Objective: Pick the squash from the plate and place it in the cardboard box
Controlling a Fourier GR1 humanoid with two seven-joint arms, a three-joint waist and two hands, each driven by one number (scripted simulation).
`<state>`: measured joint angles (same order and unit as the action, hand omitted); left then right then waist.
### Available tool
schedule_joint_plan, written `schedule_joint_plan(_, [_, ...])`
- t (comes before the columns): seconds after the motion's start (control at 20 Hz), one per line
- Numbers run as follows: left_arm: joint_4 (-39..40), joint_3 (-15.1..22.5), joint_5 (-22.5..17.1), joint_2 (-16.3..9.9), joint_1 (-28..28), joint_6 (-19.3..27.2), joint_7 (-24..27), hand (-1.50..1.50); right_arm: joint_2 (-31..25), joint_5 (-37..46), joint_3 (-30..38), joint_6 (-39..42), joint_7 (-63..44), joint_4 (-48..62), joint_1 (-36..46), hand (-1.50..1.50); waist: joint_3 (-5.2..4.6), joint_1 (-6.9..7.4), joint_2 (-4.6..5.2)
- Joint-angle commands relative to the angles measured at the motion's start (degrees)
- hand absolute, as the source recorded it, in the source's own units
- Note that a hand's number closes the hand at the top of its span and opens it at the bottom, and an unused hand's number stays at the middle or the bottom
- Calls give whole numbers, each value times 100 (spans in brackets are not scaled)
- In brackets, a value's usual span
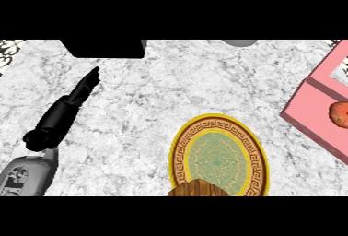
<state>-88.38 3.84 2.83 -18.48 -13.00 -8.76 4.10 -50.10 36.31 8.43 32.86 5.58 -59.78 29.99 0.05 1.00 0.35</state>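
Note:
The round plate point(253, 152), with a yellow rim, a brown key-pattern band and a green centre, lies at the lower middle with nothing on its visible surface. A pink open box point(309, 103) stands at the right edge. Inside it rests a rounded orange-red thing point(339, 113), partly cut off by the frame; it looks like the squash. My left hand point(60, 114) shows at the left, fingers straight and pointing away from me, resting over the marble counter well apart from the plate. It holds nothing. My right hand does not show.
A brown wood-grained object point(198, 189) overlaps the plate's near edge at the bottom. A black block point(105, 48) sits at the far left of the counter, and a grey rounded thing point(239, 42) at the far edge. White marble point(149, 106) lies between hand and plate.

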Motion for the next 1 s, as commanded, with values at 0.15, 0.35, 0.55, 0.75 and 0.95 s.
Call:
schedule_joint_plan(0.15, [-243, -110, -45, -15, 184, -82, -98, 0, 40, -380, 324, -229, 1637, 609, -27, -150, 4, -28, -23])
schedule_joint_plan(0.35, [133, -112, 54, 44, 46, 15, 16, 0, 844, -1844, 1616, -164, 1233, 835, 608, -150, 9, -157, -50])
schedule_joint_plan(0.55, [97, -54, 122, 81, 232, 53, 92, 0, 884, -2940, 2776, 88, 495, 1698, 981, -150, -1, -146, -57])
schedule_joint_plan(0.75, [48, -99, 92, 29, 155, -44, 114, 0, 505, -3347, 3356, -82, -5, 2336, 1195, -150, 0, -79, -21])
schedule_joint_plan(0.95, [-8, -20, 196, 122, 57, -34, -11, 0, 14, -3343, 3520, -344, 307, 3031, 1327, -150, 5, -2, 7])
